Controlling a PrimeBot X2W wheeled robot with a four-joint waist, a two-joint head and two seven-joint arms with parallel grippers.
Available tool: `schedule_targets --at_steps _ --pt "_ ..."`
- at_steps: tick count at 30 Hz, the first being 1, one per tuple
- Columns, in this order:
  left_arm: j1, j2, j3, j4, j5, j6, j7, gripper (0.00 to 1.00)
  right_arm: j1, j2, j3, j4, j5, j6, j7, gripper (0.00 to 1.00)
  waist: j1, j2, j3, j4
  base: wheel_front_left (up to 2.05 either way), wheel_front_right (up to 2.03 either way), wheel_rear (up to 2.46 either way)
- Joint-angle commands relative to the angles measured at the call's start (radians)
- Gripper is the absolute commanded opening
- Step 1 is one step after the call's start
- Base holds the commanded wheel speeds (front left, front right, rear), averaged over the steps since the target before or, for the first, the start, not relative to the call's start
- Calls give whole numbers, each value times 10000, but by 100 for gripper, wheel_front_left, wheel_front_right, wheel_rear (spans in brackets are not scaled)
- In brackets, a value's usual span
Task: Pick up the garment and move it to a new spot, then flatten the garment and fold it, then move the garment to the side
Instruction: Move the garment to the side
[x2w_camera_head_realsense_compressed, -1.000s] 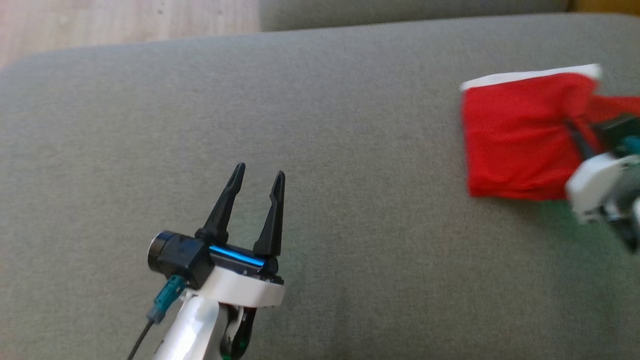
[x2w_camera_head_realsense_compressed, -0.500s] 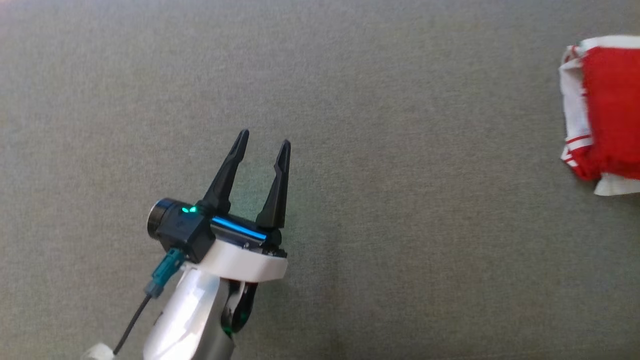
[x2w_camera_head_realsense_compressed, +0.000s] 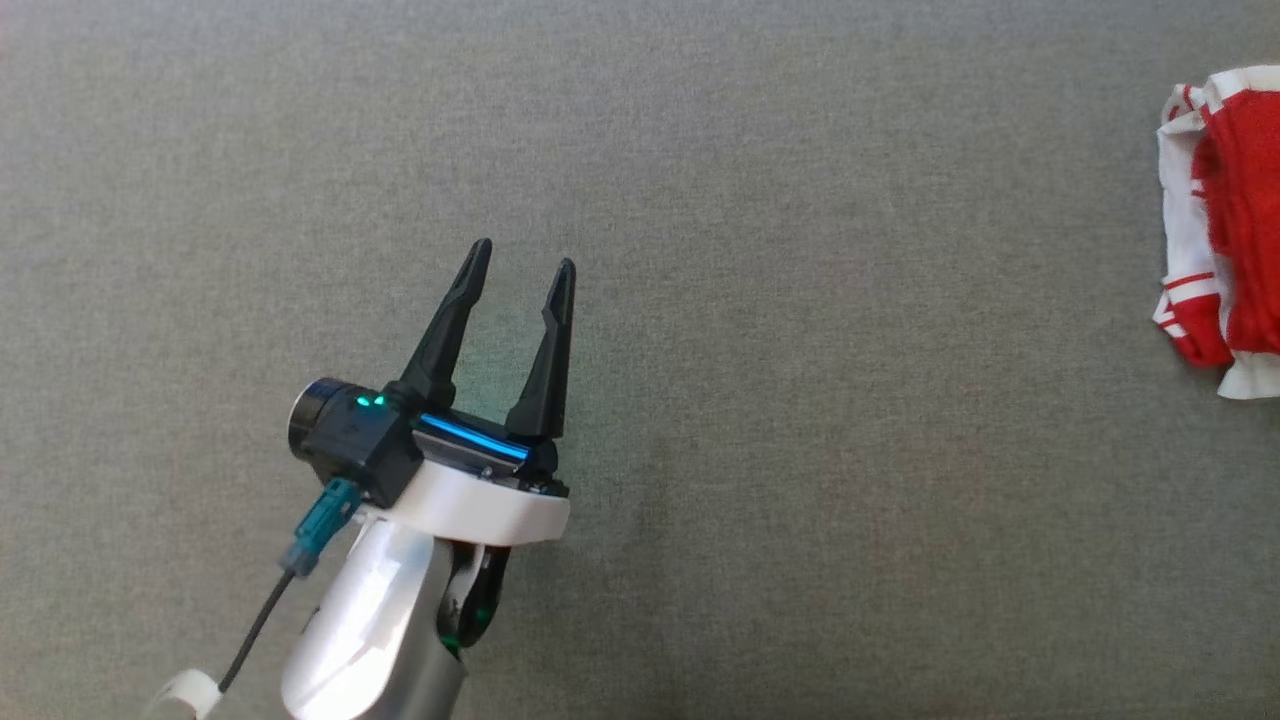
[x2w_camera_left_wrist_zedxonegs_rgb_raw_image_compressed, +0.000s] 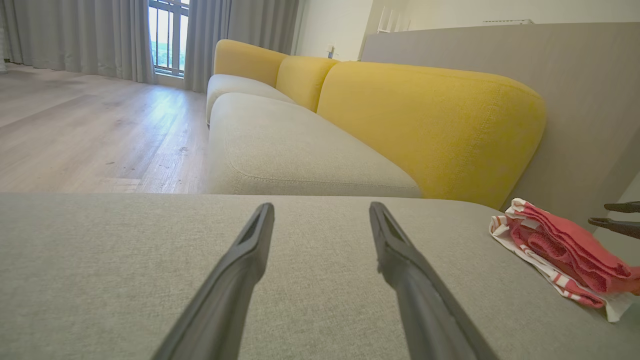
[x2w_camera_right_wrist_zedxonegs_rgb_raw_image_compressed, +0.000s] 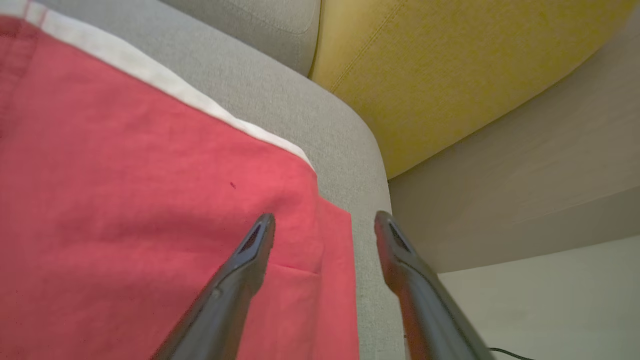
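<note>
garment (x2w_camera_head_realsense_compressed: 1240, 230) on grey cushion (x2w_camera_head_realsense_compressed: 800, 400), yellow backrest (x2w_camera_left_wrist_zedxonegs_rgb_raw_image_compressed: 430, 125) beside, wood floor (x2w_camera_left_wrist_zedxonegs_rgb_raw_image_compressed: 90, 130) beyond

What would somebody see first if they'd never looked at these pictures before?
The bright red and white garment jumps out, lying at the far right of the grey cushion. Next comes the left gripper, its two dark fingers spread open over the cushion at lower left. In the left wrist view, a big yellow sofa back glows behind the cushion.
</note>
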Motion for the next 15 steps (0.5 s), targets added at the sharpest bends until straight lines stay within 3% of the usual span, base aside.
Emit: schedule_targets --at_steps 1,6,15 --pt "-220 81 393 -263 -40 -16 -80 100 -51 -259 -126 -306 -33 69 -84 100 0 0 -119 -20 0 0 0" --pt "-37 81 672 -271 47 15 -80 100 -119 835 -670 -1082 184 69 -592 100 0 0 -684 -131 0 0 0" --pt "606 81 1188 -319 267 86 -80 100 798 3397 -655 -3405 894 69 -1884 100 0 0 -1920 -153 0 0 0"
